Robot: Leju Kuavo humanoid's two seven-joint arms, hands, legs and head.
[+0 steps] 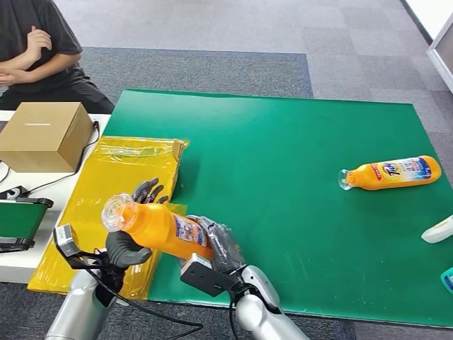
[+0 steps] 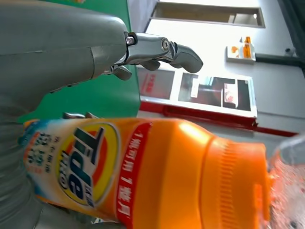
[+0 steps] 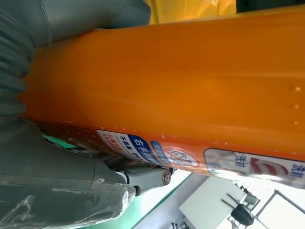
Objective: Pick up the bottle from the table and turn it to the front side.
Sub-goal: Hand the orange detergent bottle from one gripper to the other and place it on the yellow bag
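Bottle (image 1: 155, 228) lies gripped between both hands' fingers (image 1: 146, 190).

Green mat (image 1: 277, 184) open mid; 2nd bottle (image 1: 393, 173) blocks far right.

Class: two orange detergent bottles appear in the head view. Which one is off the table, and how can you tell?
The orange bottle at the near edge, held between the left hand and right hand. The other bottle lies alone on the green mat, far right.
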